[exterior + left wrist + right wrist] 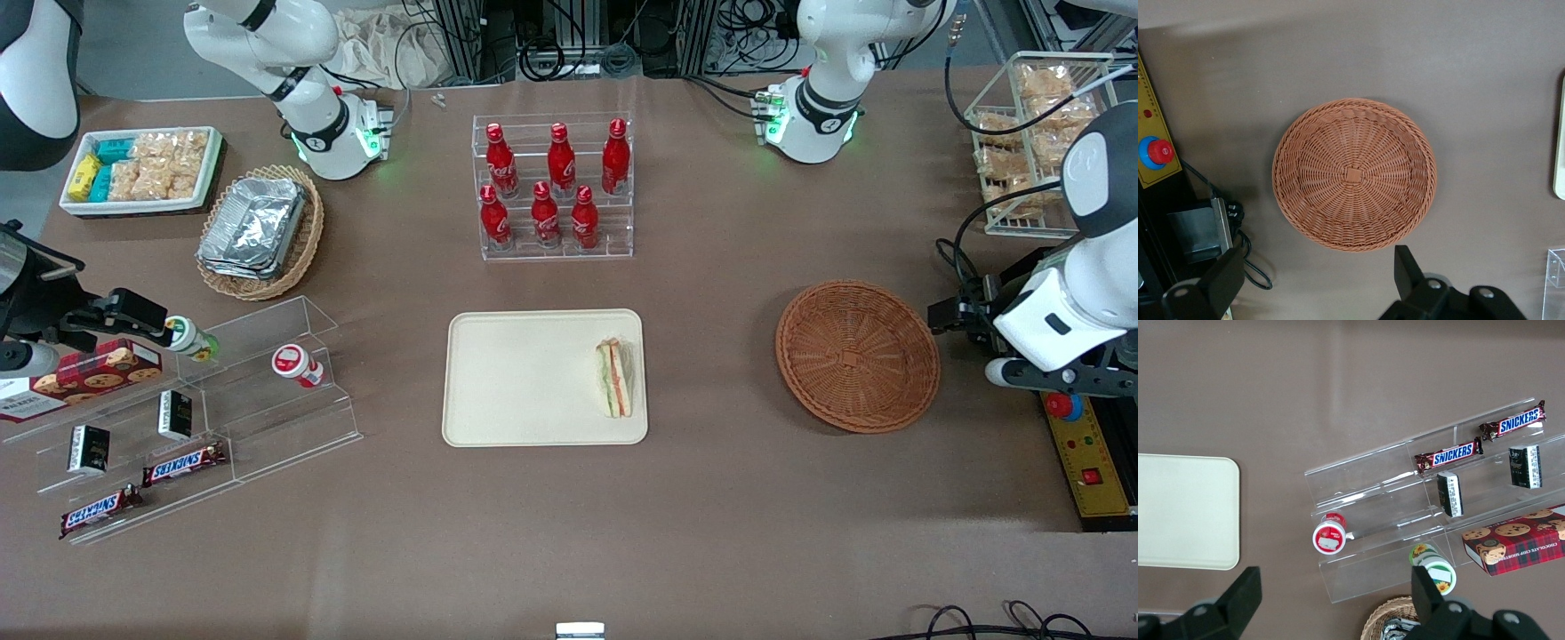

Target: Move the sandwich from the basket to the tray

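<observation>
On tray (533,378) edge: sandwich (615,378); hand (1318,280) wide apart, above bare basket (1355,175).

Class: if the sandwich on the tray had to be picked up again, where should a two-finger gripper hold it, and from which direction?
From above, closing on the two bread faces mid-length: the sandwich stands on its edge on the tray. The gripper, open, hovers above the empty basket.

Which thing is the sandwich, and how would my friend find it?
Find the flat cream tray in the middle of the brown table, nearer the camera than the red bottles. The sandwich lies on it, at the end closest to the empty round basket. It is the only thing on the tray. The open gripper hovers above the basket.
</observation>
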Motion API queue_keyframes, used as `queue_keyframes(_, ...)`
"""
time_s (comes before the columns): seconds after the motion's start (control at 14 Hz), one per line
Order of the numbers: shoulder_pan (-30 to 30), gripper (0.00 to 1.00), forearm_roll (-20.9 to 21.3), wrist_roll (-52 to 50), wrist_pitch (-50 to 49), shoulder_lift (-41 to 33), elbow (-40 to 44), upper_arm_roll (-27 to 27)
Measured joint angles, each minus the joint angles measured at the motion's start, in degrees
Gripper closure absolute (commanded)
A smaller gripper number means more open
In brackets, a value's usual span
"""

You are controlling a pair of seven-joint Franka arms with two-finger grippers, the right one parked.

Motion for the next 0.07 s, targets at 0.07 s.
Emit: queue_keyframes(0.07,0.0,0.0,0.06,0.0,0.0,0.0,-0.01,-0.01)
